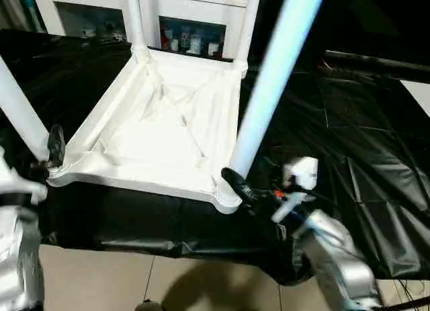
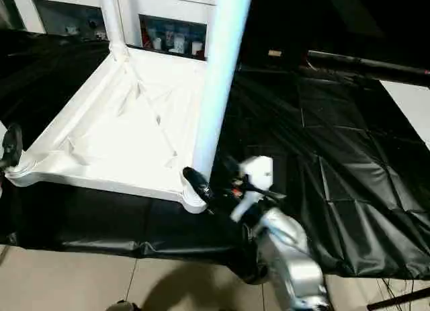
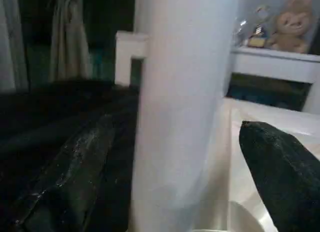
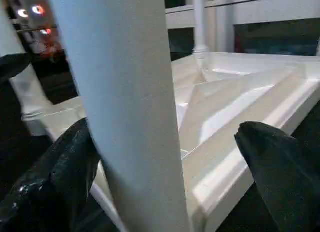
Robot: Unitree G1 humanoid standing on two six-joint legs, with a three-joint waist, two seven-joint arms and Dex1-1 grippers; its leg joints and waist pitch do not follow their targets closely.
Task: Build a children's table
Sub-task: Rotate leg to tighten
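Left eye view: you see the small white plastic children's table [image 1: 161,133] lying upside down, ribbed underside up, on the large black-draped work table [image 1: 349,156], with four white tubular legs standing in its corner sockets. The near right leg [image 1: 272,76] rises from the corner closest to the right gripper [image 1: 245,189]; the left gripper [image 1: 54,150] sits at the near left leg [image 1: 20,109]. Beyond the far edge of the top stands a white cabinet with glass doors [image 1: 188,19].

Right eye view: same scene, nothing added.

Left wrist view: the black fingers [image 3: 280,172] stand wide apart on either side of the near left leg, not clamped.

Right wrist view: the fingers [image 4: 280,167] are likewise spread well apart, the near right leg between them and against one of them.

Risk, as a judgement: a leg not fully seated may tilt or pop from its socket if you brush it with an open finger; nudging the top could slide it off the near edge.
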